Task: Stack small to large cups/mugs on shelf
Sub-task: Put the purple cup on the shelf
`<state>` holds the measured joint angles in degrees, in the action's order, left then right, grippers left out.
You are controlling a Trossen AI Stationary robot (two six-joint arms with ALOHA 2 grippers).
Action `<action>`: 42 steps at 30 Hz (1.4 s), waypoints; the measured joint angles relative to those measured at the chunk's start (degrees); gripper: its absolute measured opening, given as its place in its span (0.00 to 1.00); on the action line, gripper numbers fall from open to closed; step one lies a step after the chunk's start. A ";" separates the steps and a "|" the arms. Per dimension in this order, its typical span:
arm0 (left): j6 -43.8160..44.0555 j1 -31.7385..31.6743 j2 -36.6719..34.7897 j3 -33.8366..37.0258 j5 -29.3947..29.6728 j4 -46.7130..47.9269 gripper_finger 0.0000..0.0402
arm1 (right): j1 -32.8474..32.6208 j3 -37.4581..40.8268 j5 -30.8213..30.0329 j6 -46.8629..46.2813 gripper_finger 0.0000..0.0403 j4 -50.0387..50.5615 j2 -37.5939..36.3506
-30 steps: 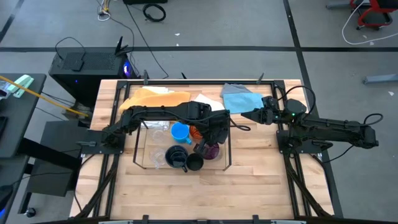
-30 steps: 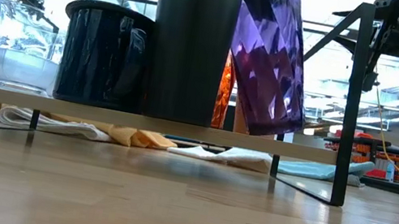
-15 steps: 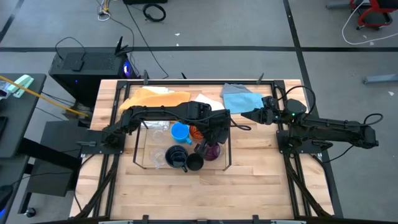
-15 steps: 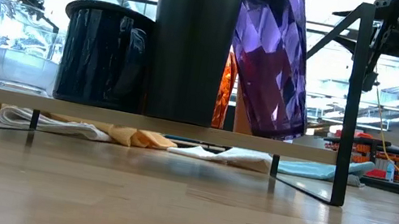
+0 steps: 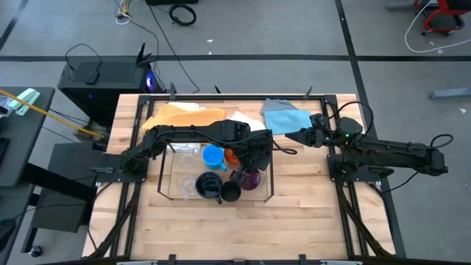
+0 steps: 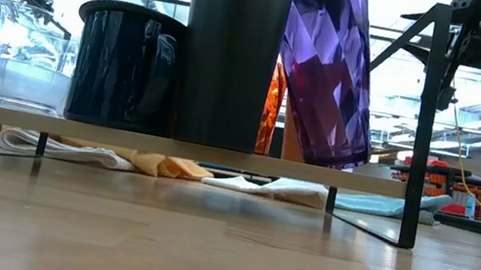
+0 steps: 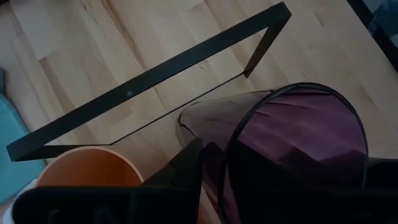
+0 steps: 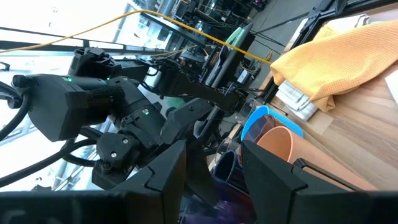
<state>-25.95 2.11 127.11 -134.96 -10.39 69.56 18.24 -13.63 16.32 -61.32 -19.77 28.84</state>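
The purple tumbler [image 5: 252, 179] stands tilted on the light wooden base of the shelf [image 5: 165, 177], at its right end. Next to it stand the black cup [image 6: 232, 54] and the navy mug [image 6: 124, 65]. Behind them are the light-blue mug [image 5: 213, 156], an orange cup [image 7: 87, 168] and clear cups [image 5: 185, 188]. My left gripper [image 5: 250, 171] hangs over the purple tumbler, slanting down, with a finger on either side of its wall at the rim. My right gripper [image 8: 214, 180] waits open and level beside the blue cloth. My left gripper comes at the purple tumbler's rim [image 7: 298, 106] from above, slanting down. One finger [image 7: 186, 168] stands outside the wall and the other is inside the tumbler's mouth. Whether either finger touches the tumbler I cannot tell. The tumbler's bottom rests on the shelf base [image 6: 169, 145].
Yellow [image 5: 184, 114], white [image 5: 243, 119] and blue [image 5: 283, 116] cloths lie along the table's far edge behind the shelf. The shelf's black wire frame [image 7: 155, 74] runs close past the tumbler. Bare wood lies in front of the shelf.
The purple tumbler was tilted a second ago, with its bottom raised off the shelf base. It is still tilted, now with its bottom down on the base beside the black cup. My left arm has kept its place above it.
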 joint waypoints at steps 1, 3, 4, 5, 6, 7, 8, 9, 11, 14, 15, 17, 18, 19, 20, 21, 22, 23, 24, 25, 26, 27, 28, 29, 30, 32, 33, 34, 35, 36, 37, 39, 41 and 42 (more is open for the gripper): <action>-0.05 0.00 0.00 0.00 0.00 0.00 0.21 | 0.00 0.00 -0.02 0.00 0.40 0.00 -0.02; -0.05 0.00 0.00 0.00 0.00 -0.07 0.23 | 0.00 0.00 0.00 0.00 0.40 0.00 -0.02; -0.07 0.00 0.00 0.00 0.00 -0.14 0.24 | 0.00 0.00 0.00 0.00 0.40 0.00 -0.02; -0.07 0.00 0.00 0.00 0.00 -0.25 0.24 | 0.00 0.00 -0.02 0.00 0.40 0.00 -0.02; -0.11 0.00 0.00 0.00 0.00 -0.41 0.25 | 0.00 0.00 -0.02 0.00 0.40 0.00 -0.02; -0.24 0.00 0.00 0.00 0.00 -0.60 0.26 | 0.00 0.00 -0.02 0.02 0.40 0.00 -0.02; -0.25 0.00 0.00 0.00 0.00 -0.65 0.27 | 0.00 0.00 -0.01 0.02 0.40 0.00 -0.02; -0.27 0.00 0.00 0.00 0.00 -0.69 0.28 | 0.00 0.00 -0.02 0.03 0.40 0.00 0.00; -0.40 0.00 0.00 -0.02 0.00 -0.82 0.29 | 0.00 0.00 -0.02 0.22 0.40 0.00 -0.02; -0.45 0.00 0.00 0.00 0.00 -1.08 0.31 | 0.00 0.00 -0.02 0.29 0.40 0.00 0.00; -0.54 0.00 0.00 0.00 0.00 -1.14 0.32 | 0.00 0.00 -0.01 0.39 0.40 0.00 -0.01; -0.79 0.00 0.00 0.00 0.00 -1.54 0.33 | 0.00 0.00 -0.02 0.42 0.40 0.00 -0.01; -0.84 0.00 0.00 0.00 0.00 -1.65 0.33 | 0.00 0.00 -0.02 0.42 0.40 0.00 -0.01; -0.85 0.00 0.00 -0.01 0.00 -1.66 0.34 | 0.00 0.00 0.00 0.42 0.40 0.00 -0.02; -0.86 0.00 0.00 0.00 0.00 -1.69 0.34 | 0.00 0.00 -0.02 0.42 0.40 0.00 0.00; -0.86 0.00 0.00 0.00 0.00 -1.70 0.35 | 0.00 0.00 -0.01 0.42 0.40 0.00 -0.01; -0.86 0.00 0.00 -0.02 0.00 -1.69 0.35 | 0.00 0.00 -0.01 0.42 0.40 0.00 -0.02; -0.86 0.00 0.00 0.00 0.00 -1.73 0.36 | 0.00 0.00 0.00 0.42 0.40 0.00 -0.01; -0.86 0.00 0.00 0.00 0.00 -1.78 0.36 | 0.00 0.00 -0.02 0.42 0.40 0.00 -0.01; -0.88 0.00 0.00 0.00 0.00 -1.85 0.37 | 0.00 0.00 -0.01 0.42 0.40 0.00 -0.01; -0.86 0.00 0.00 0.00 0.00 -1.90 0.37 | 0.00 0.00 -0.02 0.42 0.40 0.00 -0.01; -0.87 0.00 0.00 0.00 0.00 -1.92 0.38 | 0.00 0.00 -0.01 0.42 0.40 0.01 -0.02; -0.88 0.00 0.00 -0.01 0.00 -1.92 0.38 | 0.00 0.00 -0.02 0.42 0.40 0.00 -0.02; -0.88 0.00 0.00 -0.01 0.00 -1.92 0.38 | 0.00 0.00 0.00 0.42 0.40 0.00 -0.02; -0.90 0.00 0.00 0.00 0.00 -1.94 0.39 | 0.00 0.00 0.00 0.42 0.40 0.00 -0.02; -1.52 0.00 0.00 0.00 0.00 -1.94 0.39 | 0.00 0.00 -0.02 0.42 0.40 0.01 -0.01; -1.65 0.00 0.00 0.00 0.00 -1.93 0.39 | 0.00 0.00 0.00 0.42 0.40 0.02 -0.01; -1.69 0.00 0.00 0.00 0.00 -1.94 0.39 | 0.00 0.00 -0.02 0.42 0.40 0.02 -0.01; -1.71 0.00 0.00 -0.01 0.00 -1.95 0.40 | 0.00 0.00 -0.01 0.42 0.40 0.02 -0.01; -1.69 0.00 0.00 0.00 0.00 -1.94 0.40 | 0.00 0.00 -0.01 0.42 0.40 0.02 -0.01; -1.69 0.00 0.00 -0.01 0.00 -1.94 0.40 | 0.00 0.00 0.00 0.42 0.40 0.02 -0.01; -1.69 0.00 0.00 -0.01 0.00 -1.95 0.41 | 0.00 0.00 -0.01 0.42 0.40 0.02 -0.01; -1.58 0.00 0.00 -0.01 0.00 -1.95 0.43 | 0.00 0.00 -0.01 0.42 0.40 0.02 -0.02; -1.51 0.00 0.00 -0.01 0.00 -1.95 0.44 | 0.00 0.00 -0.02 0.44 0.40 0.02 0.00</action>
<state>-27.46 2.11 127.11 -134.97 -10.39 67.61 18.24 -13.63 16.30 -60.88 -19.75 28.84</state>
